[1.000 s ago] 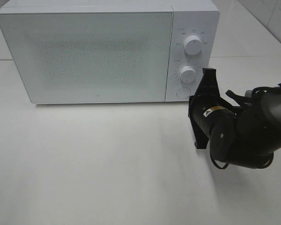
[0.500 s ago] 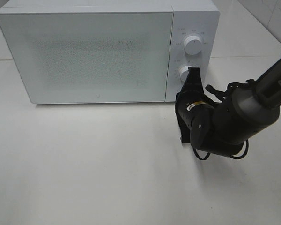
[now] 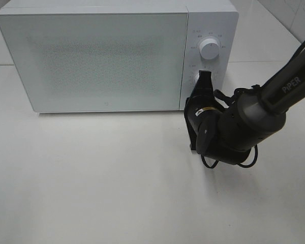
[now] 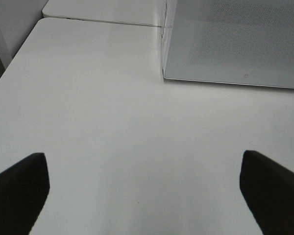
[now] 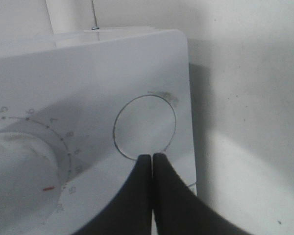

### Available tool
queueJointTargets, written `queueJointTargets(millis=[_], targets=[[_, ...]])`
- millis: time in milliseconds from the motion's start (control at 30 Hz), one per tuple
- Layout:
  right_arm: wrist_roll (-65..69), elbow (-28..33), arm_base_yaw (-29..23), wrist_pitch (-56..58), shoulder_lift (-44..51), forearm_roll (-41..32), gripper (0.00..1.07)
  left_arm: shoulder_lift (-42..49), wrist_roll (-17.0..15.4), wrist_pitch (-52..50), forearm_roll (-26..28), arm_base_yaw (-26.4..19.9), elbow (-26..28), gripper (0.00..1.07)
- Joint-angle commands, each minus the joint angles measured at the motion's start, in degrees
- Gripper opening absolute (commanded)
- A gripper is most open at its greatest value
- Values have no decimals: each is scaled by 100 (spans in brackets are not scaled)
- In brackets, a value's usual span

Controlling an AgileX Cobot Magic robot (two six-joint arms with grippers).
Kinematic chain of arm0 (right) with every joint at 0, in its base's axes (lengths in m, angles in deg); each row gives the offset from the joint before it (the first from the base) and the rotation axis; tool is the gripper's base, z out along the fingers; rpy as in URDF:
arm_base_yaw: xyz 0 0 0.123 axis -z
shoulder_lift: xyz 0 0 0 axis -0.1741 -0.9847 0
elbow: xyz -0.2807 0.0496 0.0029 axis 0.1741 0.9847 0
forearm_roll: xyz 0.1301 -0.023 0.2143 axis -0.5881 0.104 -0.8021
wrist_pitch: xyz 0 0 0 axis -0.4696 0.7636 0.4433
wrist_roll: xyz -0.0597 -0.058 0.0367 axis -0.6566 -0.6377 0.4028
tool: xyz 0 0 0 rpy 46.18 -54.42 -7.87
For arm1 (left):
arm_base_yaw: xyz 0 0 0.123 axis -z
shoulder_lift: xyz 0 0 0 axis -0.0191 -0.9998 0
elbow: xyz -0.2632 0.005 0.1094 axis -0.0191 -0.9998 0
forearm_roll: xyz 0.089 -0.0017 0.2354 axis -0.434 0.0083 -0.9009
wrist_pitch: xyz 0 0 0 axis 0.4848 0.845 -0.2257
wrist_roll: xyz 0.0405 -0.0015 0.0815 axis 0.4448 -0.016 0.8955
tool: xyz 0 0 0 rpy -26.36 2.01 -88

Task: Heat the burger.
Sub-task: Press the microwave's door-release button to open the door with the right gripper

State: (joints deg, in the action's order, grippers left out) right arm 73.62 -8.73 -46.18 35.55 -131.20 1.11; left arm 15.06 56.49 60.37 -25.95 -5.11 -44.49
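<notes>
The burger is out of view. The white microwave (image 3: 91, 56) stands at the back of the table with its door closed. My right gripper (image 3: 203, 77) is shut and empty, and points at the control panel. In the right wrist view its closed fingertips (image 5: 152, 157) sit at the edge of the round door button (image 5: 145, 128), beside the lower dial (image 5: 14, 166); I cannot tell whether they press it. My left gripper (image 4: 147, 196) is open and empty, high over the bare table, well back from the microwave.
The upper dial (image 3: 209, 49) is unobstructed above the right gripper. The right arm (image 3: 244, 127) stretches in from the right edge over the white table (image 3: 91, 178). The table's left edge (image 4: 10, 68) shows in the left wrist view.
My right arm has swung left and forward, bringing the shut gripper from the table beside the microwave up to its control panel. The microwave door stays closed.
</notes>
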Motion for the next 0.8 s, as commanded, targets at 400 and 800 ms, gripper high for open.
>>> queueJointTargets(millis=[400, 800], targets=[[-229, -206, 218, -23, -34, -11, 0, 103, 6, 11, 29, -6, 0, 98], [-298, -401, 241, -447, -132, -138, 0, 103, 6, 11, 29, -6, 0, 98]])
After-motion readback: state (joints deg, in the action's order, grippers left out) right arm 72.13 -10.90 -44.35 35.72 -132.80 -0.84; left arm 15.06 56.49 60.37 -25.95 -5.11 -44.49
